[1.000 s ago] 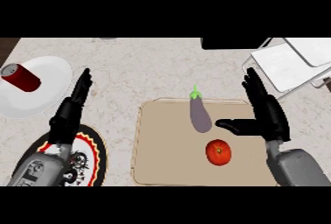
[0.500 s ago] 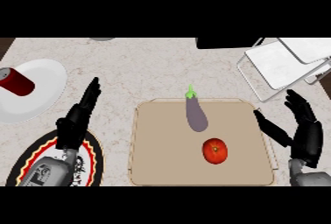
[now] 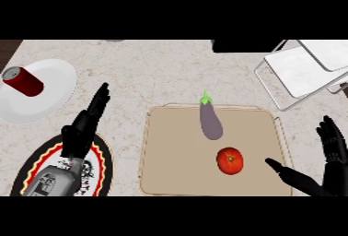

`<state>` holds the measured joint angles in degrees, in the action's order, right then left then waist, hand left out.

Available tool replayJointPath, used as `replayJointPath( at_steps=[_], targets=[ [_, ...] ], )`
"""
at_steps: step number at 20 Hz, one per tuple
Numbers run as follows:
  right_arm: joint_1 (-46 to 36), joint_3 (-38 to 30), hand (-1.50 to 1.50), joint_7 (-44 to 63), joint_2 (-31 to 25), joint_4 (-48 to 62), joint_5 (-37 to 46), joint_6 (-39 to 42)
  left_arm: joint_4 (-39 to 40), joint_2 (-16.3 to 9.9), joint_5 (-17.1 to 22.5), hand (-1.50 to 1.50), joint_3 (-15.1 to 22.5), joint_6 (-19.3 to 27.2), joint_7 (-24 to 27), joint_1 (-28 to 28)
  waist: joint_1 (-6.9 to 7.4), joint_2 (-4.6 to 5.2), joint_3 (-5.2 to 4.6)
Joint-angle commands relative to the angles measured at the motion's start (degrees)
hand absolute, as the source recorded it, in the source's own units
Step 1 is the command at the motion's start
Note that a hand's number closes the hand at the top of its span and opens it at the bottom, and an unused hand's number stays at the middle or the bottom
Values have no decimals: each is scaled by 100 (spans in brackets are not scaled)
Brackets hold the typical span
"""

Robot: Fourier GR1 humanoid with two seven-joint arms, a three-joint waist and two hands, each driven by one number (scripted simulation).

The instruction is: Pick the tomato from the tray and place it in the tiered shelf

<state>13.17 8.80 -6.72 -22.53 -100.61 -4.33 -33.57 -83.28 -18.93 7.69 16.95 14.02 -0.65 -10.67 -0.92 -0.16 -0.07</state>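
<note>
the tomato [image 3: 230, 160] sits on the tray [image 3: 170, 152], toward the near right part of it, and nothing is touching it, so you have the whole job ahead of you: no grasp, no lift, no carry

nearest to you on the right, your right hand [image 3: 327, 171] is spread wide at the tray's right edge, fingers straight and pointing far, thumb stretched left over the tray's rim toward the tomato with its tip just beside the fruit but apart from it. it holds nothing. i judge this as a move back from the tomato, to the near right, with the hand needing to come further left and close round the tomato

on the near left, your left hand [image 3: 85, 124] rests open with its fingers up, holding nothing, over the edge of a patterned plate [image 3: 34, 161] with a red and yellow rim; it looks out of the way of the work

further back on the tray lies an eggplant [image 3: 210, 120], close to the tomato on its far side but not touching, so watch you don't nudge it when you close in

far left, a red can [image 3: 22, 81] lies on a white plate [image 3: 51, 92]. far right, the tiered shelf [image 3: 302, 69] stands well apart from the tray, and that is where the tomato has to end up
</note>
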Motion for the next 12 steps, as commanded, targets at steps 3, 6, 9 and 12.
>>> replayJointPath(
  at_steps=[3, 6, 9, 12],
  targets=[
    [71, 487, -150, 1967, -1113, -1264, 859, 281, -29, 29, -51, 0, -36, -99, -204, -203, 70, 2, -12],
    [-134, 688, -150, 3144, -1434, -1888, 1340, 390, 200, 248, -154, 0, 39, -46, 177, -8, 85, 13, -17],
    [-333, 852, -150, 4057, -1940, -2106, 1595, 949, 262, 234, -138, 0, -24, -97, 104, -135, 108, 25, -21],
    [-518, 1068, -150, 5054, -2480, -2666, 1605, 1662, 195, 252, -211, 0, 48, -54, -75, -184, 134, 14, -29]
  ],
)
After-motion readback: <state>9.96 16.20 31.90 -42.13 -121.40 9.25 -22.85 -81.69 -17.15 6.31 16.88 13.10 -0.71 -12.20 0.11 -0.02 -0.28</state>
